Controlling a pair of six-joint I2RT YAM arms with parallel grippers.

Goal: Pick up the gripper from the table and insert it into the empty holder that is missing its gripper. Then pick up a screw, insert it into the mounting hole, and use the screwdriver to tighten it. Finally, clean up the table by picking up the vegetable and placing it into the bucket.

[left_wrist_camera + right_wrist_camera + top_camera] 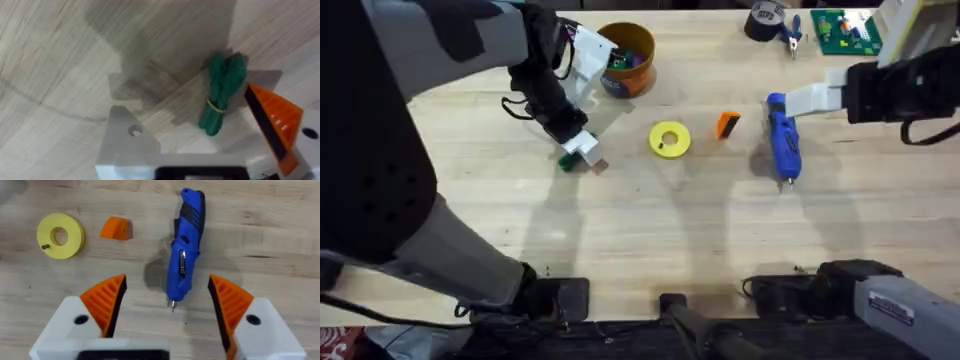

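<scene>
The dark-green vegetable (221, 93) lies on the table between the fingers of my open left gripper (185, 100), nearer the orange-tipped finger. The other finger is the bare white holder (127, 147) with its mounting hole. From overhead, the left gripper (578, 148) hangs just over the vegetable (566, 163), left of the bucket (625, 60). The loose orange wedge (727, 124) (116, 228) lies mid-table. The blue screwdriver (782, 140) (185, 250) lies below my open right gripper (167, 282), between its two orange pads; overhead shows that gripper (812, 98) at the screwdriver's far end.
A flat yellow disc (669, 139) (61, 235) with a small dark piece on it sits between the vegetable and the orange wedge. The bucket holds coloured toys. A black tape roll (763, 20), blue-handled pliers (792, 35) and a green board (845, 30) lie at the far right.
</scene>
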